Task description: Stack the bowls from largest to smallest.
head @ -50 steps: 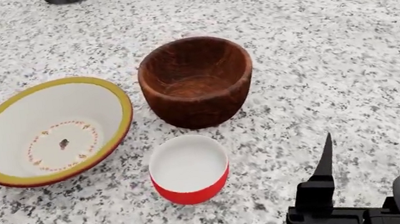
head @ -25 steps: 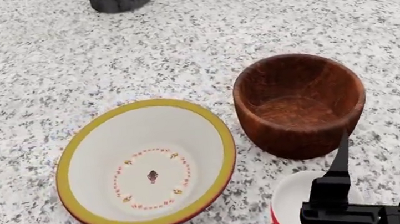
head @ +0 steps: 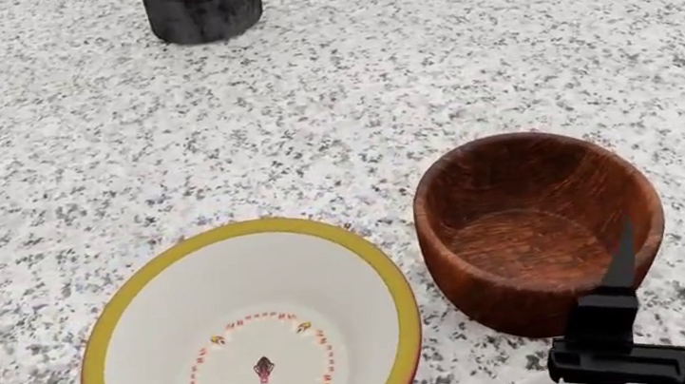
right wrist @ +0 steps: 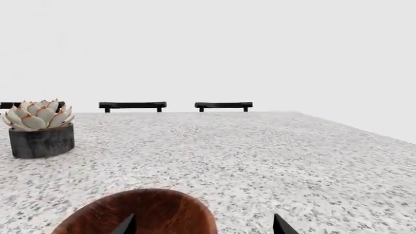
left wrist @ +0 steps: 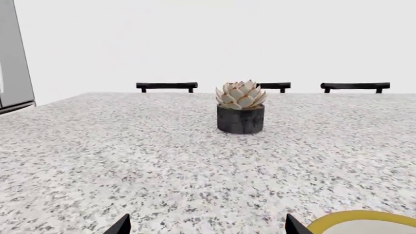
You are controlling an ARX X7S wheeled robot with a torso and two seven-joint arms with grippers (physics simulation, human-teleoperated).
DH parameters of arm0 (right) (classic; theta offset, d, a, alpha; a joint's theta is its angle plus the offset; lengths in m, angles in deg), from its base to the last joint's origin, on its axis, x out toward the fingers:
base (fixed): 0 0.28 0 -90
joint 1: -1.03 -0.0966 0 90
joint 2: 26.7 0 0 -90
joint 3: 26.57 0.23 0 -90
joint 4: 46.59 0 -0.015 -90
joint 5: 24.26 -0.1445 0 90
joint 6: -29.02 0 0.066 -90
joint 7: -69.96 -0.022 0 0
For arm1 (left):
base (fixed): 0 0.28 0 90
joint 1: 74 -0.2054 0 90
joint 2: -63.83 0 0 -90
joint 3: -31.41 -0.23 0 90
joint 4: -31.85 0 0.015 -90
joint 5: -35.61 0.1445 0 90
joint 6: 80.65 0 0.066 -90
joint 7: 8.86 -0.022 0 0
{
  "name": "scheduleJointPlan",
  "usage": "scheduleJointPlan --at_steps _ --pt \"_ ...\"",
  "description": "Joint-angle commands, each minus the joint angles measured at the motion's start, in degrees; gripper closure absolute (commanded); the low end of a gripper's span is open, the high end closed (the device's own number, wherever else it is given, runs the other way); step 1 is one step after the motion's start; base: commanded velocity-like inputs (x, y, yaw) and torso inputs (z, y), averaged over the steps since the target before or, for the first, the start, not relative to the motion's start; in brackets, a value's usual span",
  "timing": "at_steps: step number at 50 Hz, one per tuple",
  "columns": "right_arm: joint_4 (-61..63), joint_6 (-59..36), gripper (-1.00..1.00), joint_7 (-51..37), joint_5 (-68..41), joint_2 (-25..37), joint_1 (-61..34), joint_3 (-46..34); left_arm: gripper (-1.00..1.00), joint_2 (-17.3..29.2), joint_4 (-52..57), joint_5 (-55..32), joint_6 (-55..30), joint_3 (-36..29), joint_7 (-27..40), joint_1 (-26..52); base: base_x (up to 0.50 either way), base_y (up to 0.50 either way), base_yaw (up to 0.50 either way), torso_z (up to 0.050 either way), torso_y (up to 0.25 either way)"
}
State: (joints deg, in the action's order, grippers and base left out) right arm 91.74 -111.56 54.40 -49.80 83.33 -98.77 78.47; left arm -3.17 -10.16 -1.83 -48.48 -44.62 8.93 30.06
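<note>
Cream bowl (head: 249, 331) sits at 7 o'clock on the speckled desk (head: 456, 56), wooden bowl (head: 537, 229) just beside it at 4 o'clock, not stacked. Red bowl barely visible. Potted succulent (left wrist: 240, 113) at 12. Left gripper (left wrist: 204, 225) and right gripper (right wrist: 202, 224) both spread, empty.

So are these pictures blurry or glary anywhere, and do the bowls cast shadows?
Head view: sharp throughout, flat even light, no glare, hardly any shadow under the cream bowl or wooden bowl. Both wrist views: crisp too, the potted succulent clear, background blank white.
</note>
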Motion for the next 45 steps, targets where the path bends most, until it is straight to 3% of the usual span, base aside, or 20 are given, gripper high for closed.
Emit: scheduleJointPlan --at_steps 1,2,4,6,7,10,14,17,18,20,23,28,31,35,37,45 --pt "0.6 -12.2 -1.00 -1.3 -4.5 3.7 -5.7 1.1 -1.00 0.3 0.1 -1.9 -0.8 1.5 0.0 0.4 0.00 0.00 0.00 0.000 0.000" --pt "0.9 -14.1 -1.00 -1.4 -3.9 6.0 -7.6 -1.6 -1.00 0.3 0.3 -2.2 -0.9 1.8 0.1 0.3 0.00 0.00 0.00 0.000 0.000" --pt "-0.4 -21.1 -1.00 -0.8 -9.8 3.7 -14.1 2.8 -1.00 0.4 0.4 -2.7 -1.2 1.8 -0.2 0.2 0.00 0.00 0.00 0.000 0.000" --pt "-2.1 -23.5 -1.00 -1.5 -9.5 5.7 -19.9 0.9 -1.00 0.5 0.4 -2.9 -1.2 2.0 -0.2 0.2 0.00 0.00 0.00 0.000 0.000" --pt "-4.3 -27.5 -1.00 -0.6 -12.6 4.5 -23.9 3.2 -1.00 0.5 0.7 -3.1 -1.2 2.1 -0.2 0.1 0.00 0.00 0.00 0.000 0.000" --pt "-13.0 -34.5 -1.00 0.9 -14.8 5.6 -34.0 -0.5 -1.00 0.7 1.0 -3.9 -1.7 2.7 -0.2 0.1 0.00 0.00 0.00 0.000 0.000" --pt "-24.3 -38.2 -1.00 1.4 -14.8 6.0 -41.9 -3.1 -1.00 0.8 1.1 -4.7 -2.1 3.1 -0.1 0.2 0.00 0.00 0.00 0.000 0.000" --pt "-33.4 -39.3 -1.00 -7.4 -27.7 10.8 -46.7 -7.4 -1.00 1.0 0.8 -4.6 -1.7 3.1 -0.4 -0.2 0.00 0.00 0.00 0.000 0.000" --pt "-36.7 -39.3 -1.00 -10.8 -31.1 14.1 -49.1 -12.5 -1.00 1.0 0.5 -4.3 -1.4 3.0 -0.6 -0.3 0.00 0.00 0.00 0.000 0.000" --pt "-47.0 -39.3 -1.00 -19.2 -43.1 15.2 -54.2 -14.4 -1.00 1.1 0.6 -4.4 -1.4 2.9 -0.5 -0.4 0.00 0.00 0.00 0.000 0.000" --pt "-58.2 -38.8 -1.00 -19.1 -43.6 17.0 -61.3 -22.6 -1.00 1.2 1.1 -5.0 -1.8 2.9 -0.4 -0.4 0.00 0.00 0.00 0.000 0.000" --pt "-65.8 -39.2 -1.00 -20.0 -47.9 18.9 -65.5 -31.0 -1.00 1.6 0.5 -4.8 -1.3 3.5 -0.6 -0.8 0.00 0.00 0.00 0.000 0.000" --pt "-70.3 -39.0 -1.00 -23.6 -52.3 18.3 -66.2 -31.6 -1.00 2.1 0.9 -4.5 -1.0 3.4 -0.6 -1.0 0.00 0.00 0.00 0.000 0.000" --pt "-78.1 -39.1 -1.00 -20.3 -51.6 18.4 -70.1 -37.7 -1.00 2.6 -0.9 -2.3 1.2 2.7 -1.4 -2.2 0.00 0.00 0.00 0.000 0.000" --pt "-81.2 -38.9 -1.00 -17.1 -50.6 19.4 -72.5 -46.1 -1.00 3.0 -0.6 -2.1 0.9 2.2 -1.2 -2.1 0.00 0.00 0.00 0.000 0.000" --pt "-89.3 -33.8 -1.00 -12.3 -47.1 17.4 -74.8 -50.2 -1.00 3.7 -0.1 -2.2 0.7 1.2 -1.4 -2.4 0.00 0.00 0.00 0.000 0.000"
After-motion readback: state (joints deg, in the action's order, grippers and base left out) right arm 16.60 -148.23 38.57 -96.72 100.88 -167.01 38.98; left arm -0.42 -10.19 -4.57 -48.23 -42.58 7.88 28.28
